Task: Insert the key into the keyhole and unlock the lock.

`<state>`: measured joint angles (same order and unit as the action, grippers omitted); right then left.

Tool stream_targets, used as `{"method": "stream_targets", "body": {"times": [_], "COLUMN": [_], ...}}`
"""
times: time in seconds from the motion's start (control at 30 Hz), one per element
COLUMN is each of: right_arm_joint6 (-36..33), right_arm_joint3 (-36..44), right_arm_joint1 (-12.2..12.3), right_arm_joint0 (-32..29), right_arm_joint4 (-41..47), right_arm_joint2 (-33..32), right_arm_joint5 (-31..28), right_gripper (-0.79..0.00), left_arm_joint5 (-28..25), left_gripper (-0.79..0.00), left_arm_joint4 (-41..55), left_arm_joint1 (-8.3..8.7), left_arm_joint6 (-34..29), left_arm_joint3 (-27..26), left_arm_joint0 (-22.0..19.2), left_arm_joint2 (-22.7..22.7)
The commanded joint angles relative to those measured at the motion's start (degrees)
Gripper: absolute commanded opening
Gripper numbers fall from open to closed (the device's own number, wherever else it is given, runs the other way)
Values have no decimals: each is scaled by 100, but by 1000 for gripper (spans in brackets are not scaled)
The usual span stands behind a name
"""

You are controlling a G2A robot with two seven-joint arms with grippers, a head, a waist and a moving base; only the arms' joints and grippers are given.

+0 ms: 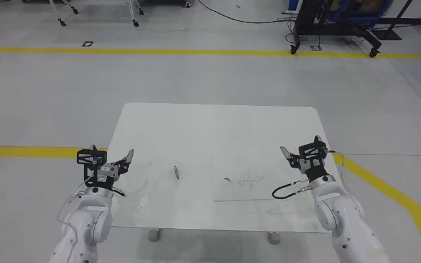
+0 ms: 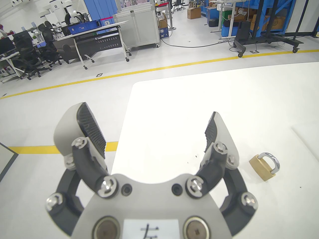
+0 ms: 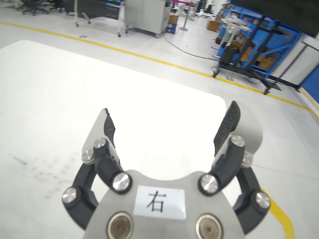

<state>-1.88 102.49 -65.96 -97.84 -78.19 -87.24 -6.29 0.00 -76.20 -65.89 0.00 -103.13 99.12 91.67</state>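
The left tool (image 2: 149, 115) hangs over the middle of the left edge of the surface (image 1: 217, 131), its ribbed pads spread wide and holding nothing. The right tool (image 3: 169, 110) sits by the middle of the right edge, likewise agape and empty.

A little farther in, left of the middle and closer to the left tool than to the right, lies the padlock (image 2: 264, 166). It has a small brass body and a steel shackle that looks snapped shut. I cannot make out which way its keyhole faces.

Toward the right tool, among some grey scuff marks (image 1: 250, 179), lies a small grey sliver (image 1: 227, 179). It may be the key, but it is too small to say for sure.

The padlock looks dense for its size, rigid, and smooth enough to skate on that slick surface if nudged. I would pinch it across the broad flat faces of the brass body, leaving the end opposite the shackle free for the key. A key would be light, thin and flush to the surface, so awkward to lift, and best held by its wide head.

Beyond the far edge, a yellow floor line (image 1: 197, 51) runs across.
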Motion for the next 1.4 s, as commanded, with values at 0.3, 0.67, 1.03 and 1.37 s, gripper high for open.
{"method": "stream_targets", "body": {"times": [0.3,0.67,1.03,1.37], "right_arm_joint6": [-167,-771,-1243,-1675], "right_arm_joint3": [-206,-794,-1392,-1707], "right_arm_joint1": [-13,-39,-85,-57], "right_arm_joint0": [301,886,1745,2293], "right_arm_joint4": [-489,-531,-1081,-664], "right_arm_joint2": [465,1013,1853,2090], "right_arm_joint5": [-430,-1313,-2472,-3998], "right_gripper": [0,0,0,-154], "left_arm_joint5": [0,0,0,0], "left_gripper": [0,0,0,0], "left_arm_joint4": [0,0,0,0], "left_arm_joint1": [0,0,0,0], "left_arm_joint6": [0,0,0,0], "left_arm_joint3": [0,0,0,0], "left_arm_joint0": [0,0,0,0], "left_arm_joint2": [0,0,0,0]}}
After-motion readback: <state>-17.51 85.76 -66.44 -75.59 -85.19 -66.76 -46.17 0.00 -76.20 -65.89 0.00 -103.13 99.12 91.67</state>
